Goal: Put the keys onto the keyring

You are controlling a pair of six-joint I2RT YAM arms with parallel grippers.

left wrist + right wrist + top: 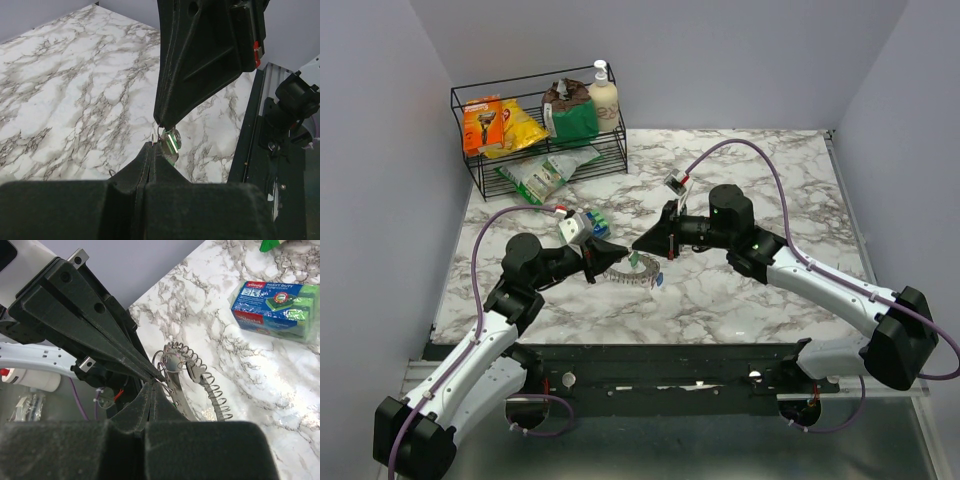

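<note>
**Slick little metal, held by two claws**

Above the desk (750, 290), both claws are pinched narrow: the right claw on the keyring (192, 360), the left claw seemingly on a green-headed key (171, 141). We judge the key light, stiff and slippery, so the plastic head is the better hold. The sponge pack (274, 302) reads "HEAVY DUTY".

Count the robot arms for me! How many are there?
2. The left arm reaches in from the bottom left, the right arm from the bottom right; none look hidden.
</note>
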